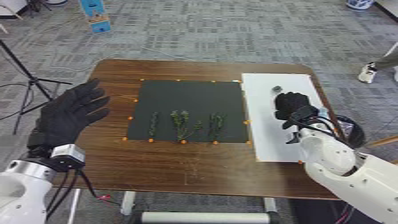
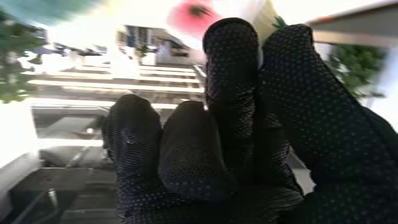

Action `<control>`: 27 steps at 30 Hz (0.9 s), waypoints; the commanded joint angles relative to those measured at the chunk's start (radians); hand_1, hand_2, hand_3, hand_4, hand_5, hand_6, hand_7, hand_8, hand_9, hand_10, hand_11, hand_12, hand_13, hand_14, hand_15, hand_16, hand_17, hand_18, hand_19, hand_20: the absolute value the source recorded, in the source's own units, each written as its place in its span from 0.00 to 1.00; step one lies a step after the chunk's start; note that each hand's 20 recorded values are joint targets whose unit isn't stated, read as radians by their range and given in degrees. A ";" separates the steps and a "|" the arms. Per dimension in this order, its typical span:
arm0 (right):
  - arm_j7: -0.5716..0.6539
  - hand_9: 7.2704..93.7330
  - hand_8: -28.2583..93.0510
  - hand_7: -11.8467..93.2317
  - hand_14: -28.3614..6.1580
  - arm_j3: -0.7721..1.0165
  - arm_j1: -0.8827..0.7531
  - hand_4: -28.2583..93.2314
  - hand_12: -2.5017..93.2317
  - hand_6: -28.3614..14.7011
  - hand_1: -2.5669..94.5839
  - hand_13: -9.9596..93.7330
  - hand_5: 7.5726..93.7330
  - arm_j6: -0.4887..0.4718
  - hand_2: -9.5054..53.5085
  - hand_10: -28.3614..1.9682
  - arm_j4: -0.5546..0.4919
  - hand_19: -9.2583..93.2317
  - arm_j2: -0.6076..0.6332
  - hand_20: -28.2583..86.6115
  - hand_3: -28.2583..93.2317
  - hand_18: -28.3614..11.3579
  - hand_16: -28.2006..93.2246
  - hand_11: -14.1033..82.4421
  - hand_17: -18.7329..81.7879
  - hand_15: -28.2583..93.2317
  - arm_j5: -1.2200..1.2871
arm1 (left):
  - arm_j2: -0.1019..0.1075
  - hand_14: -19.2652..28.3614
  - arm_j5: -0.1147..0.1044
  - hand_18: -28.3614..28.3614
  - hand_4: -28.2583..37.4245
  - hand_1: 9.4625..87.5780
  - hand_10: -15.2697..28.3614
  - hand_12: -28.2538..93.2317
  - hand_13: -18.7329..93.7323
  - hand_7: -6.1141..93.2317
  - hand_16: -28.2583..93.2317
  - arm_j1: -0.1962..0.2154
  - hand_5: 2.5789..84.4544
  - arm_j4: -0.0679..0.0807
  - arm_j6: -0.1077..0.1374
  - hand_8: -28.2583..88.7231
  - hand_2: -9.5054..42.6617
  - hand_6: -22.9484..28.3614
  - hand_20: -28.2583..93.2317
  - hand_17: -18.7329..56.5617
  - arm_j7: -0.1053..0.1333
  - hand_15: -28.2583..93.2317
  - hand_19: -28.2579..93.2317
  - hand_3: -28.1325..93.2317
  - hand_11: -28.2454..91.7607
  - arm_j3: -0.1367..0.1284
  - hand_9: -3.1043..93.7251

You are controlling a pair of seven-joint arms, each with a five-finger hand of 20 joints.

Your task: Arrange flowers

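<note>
I look down on the brown desk (image 1: 187, 172), which stretches between and nearer than my two robot hands. The dark mat (image 1: 187, 95) lies on it, right of my left robot hand (image 1: 64, 117) and left of my right robot hand (image 1: 291, 103). Under and around the right one is the white board (image 1: 274, 147). My left hand is wide, its fingers straight, at the desk's left side. The right one is nearly closed, but I can't tell whether it holds anything. The green stems (image 1: 180, 122) lie on the near part of the mat, between my hands, in three groups. In the wrist view a blurred pink flower (image 2: 192, 14) shows near the right hand. A small grey-green piece (image 1: 277, 89) sits just beyond that hand. Smallest are the orange dots (image 1: 184, 142), along the mat's edges.
</note>
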 commanded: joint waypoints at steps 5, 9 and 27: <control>-0.245 0.89 0.28 0.55 0.72 -0.203 0.310 0.00 0.56 0.70 0.55 0.85 0.76 0.088 0.00 0.77 -0.070 1.00 -0.259 0.82 0.88 0.21 0.54 0.41 0.67 0.94 0.086 | 0.056 0.72 -0.006 0.90 0.00 0.18 0.64 0.38 0.38 0.27 0.24 -0.029 0.34 0.006 0.005 0.16 0.13 0.50 0.30 0.12 -0.014 0.47 0.61 0.82 0.44 -0.017 0.33; -0.259 0.90 0.27 0.54 0.72 -0.268 0.378 0.00 0.55 0.70 0.55 0.85 0.76 0.089 0.00 0.77 -0.074 1.00 -0.369 0.82 0.88 0.22 0.54 0.40 0.67 0.94 0.099 | 0.083 0.72 -0.012 0.90 0.00 0.19 0.65 0.38 0.38 0.27 0.24 -0.063 0.34 0.023 0.005 0.16 0.13 0.50 0.30 0.12 -0.025 0.47 0.61 0.82 0.44 -0.007 0.33; -0.245 0.93 0.24 0.53 0.73 -0.499 0.478 0.00 0.53 0.72 0.56 0.85 0.79 0.039 0.00 0.77 0.089 1.00 -0.647 0.82 0.87 0.22 0.54 0.36 0.67 0.93 0.065 | 0.206 0.72 -0.010 0.90 0.00 0.18 0.64 0.38 0.38 0.27 0.24 -0.251 0.35 0.081 -0.023 0.16 0.14 0.50 0.31 0.13 0.000 0.47 0.61 0.82 0.44 0.054 0.33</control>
